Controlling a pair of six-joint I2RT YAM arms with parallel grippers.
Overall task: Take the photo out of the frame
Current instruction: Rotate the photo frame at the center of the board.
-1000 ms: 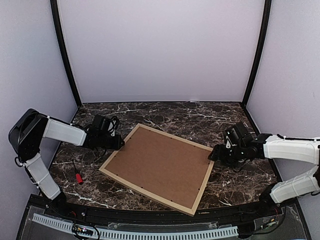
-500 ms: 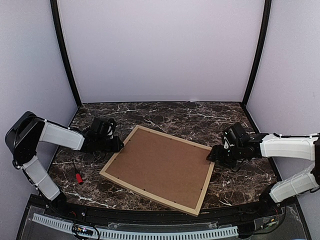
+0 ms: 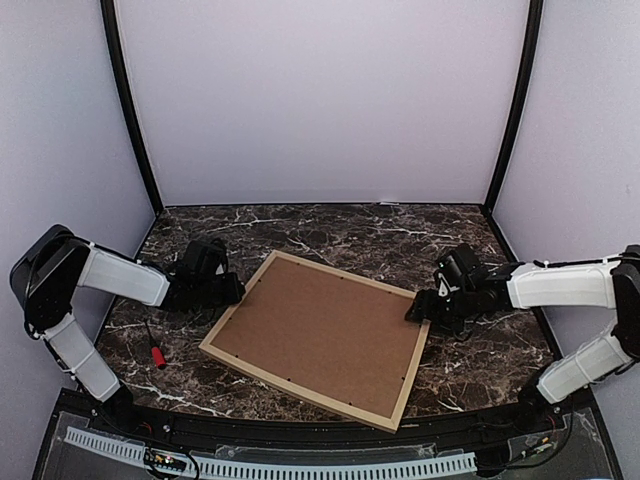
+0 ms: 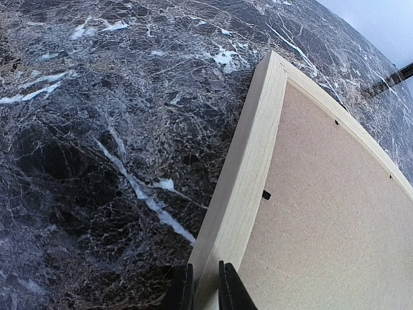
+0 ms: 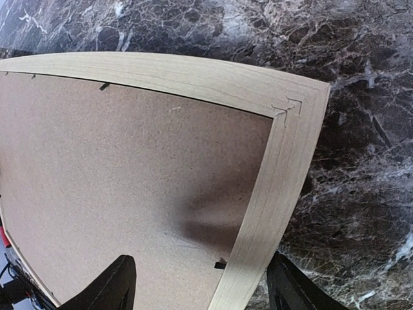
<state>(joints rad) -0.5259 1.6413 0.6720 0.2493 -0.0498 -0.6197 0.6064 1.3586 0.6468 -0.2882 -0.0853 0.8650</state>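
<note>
The frame (image 3: pixel 300 389) of light wood lies face down in the middle of the table, its brown backing board (image 3: pixel 320 335) facing up. The photo is hidden beneath that board. My left gripper (image 3: pixel 238 288) is at the frame's left edge. In the left wrist view its jaws (image 4: pixel 205 290) are closed on the outer lip of the frame's rail (image 4: pixel 255 155). My right gripper (image 3: pixel 415 310) is over the frame's right rail near the far right corner. It stands open (image 5: pixel 200 261), straddling the rail (image 5: pixel 284 161) and a small black tab (image 5: pixel 221 265).
A red-handled screwdriver (image 3: pixel 157 355) lies on the dark marble table (image 3: pixel 330 225) left of the frame. Small black retaining tabs (image 4: pixel 266 194) stick out over the backing board (image 4: pixel 335 219) along the rails. Walls enclose the table on three sides.
The left jaws have narrowed onto the frame's left rail. The right gripper has slid left over the frame's right edge. The frame itself has barely shifted.
</note>
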